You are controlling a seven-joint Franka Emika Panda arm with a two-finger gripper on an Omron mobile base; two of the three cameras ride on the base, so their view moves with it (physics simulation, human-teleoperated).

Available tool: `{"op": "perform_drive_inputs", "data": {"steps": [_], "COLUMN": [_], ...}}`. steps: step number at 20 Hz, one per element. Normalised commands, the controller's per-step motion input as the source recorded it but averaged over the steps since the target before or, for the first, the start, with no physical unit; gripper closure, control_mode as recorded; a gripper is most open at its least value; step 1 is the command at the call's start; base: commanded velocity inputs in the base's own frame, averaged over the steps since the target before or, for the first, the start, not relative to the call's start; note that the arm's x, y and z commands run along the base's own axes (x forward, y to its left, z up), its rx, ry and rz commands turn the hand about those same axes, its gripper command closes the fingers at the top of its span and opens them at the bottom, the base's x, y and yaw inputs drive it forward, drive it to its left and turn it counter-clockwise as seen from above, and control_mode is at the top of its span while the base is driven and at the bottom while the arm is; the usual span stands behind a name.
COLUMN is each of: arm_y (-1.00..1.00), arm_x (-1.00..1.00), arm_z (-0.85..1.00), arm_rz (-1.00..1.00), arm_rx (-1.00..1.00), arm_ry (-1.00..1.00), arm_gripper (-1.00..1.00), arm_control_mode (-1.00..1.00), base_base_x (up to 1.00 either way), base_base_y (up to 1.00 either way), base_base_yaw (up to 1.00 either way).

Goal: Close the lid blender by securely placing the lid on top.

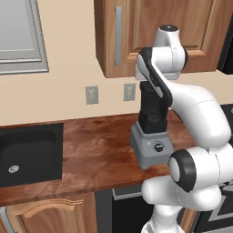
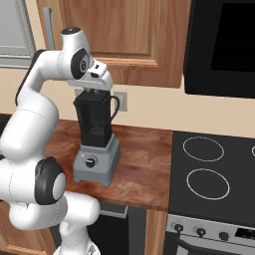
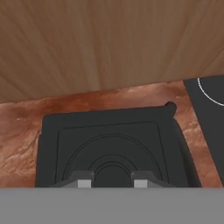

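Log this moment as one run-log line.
phase: seating lid | gripper: shut on lid | lid: over blender jar | blender: upright on counter

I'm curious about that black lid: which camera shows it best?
The hand view: the lid spreads flat-on, its raised centre between the hand's fingertips. In the right base view it is a thin edge atop the blender; in the left, the arm covers it.

A glossy white Franka Panda arm [image 1: 195,113] built of rounded, tube-like segments, with dark grey rings at the joints and round black caps on the elbow and shoulder housings. Its white hand carries a gripper [image 3: 112,180] with two small dark finger tips faced in pale grey pads.
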Motion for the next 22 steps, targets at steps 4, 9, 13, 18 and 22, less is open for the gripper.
{"op": "perform_drive_inputs", "data": {"steps": [4,9,13,18,22], "arm_y": [-0.04,-0.11,-0.19,-0.06,0.0], "arm_x": [0.0,-0.01,-0.03,0.13,0.26], "arm_z": [-0.41,-0.27,-0.12,-0.17,-0.14], "arm_rz": [0.07,0.06,0.05,0.03,0.04], "arm_rx": [0.0,0.0,0.0,0.0,0.0], "arm_ry": [0.0,0.0,-0.01,-0.03,-0.06], "arm_gripper": [1.0,1.0,1.0,1.0,1.0], "arm_control_mode": [-1.0,-1.0,-1.0,-1.0,-1.0], "base_base_x": [0.0,0.0,0.0,0.0,0.0], "base_base_y": [0.0,0.0,0.0,0.0,0.0], "base_base_yaw": [0.0,0.0,0.0,0.0,0.0]}}
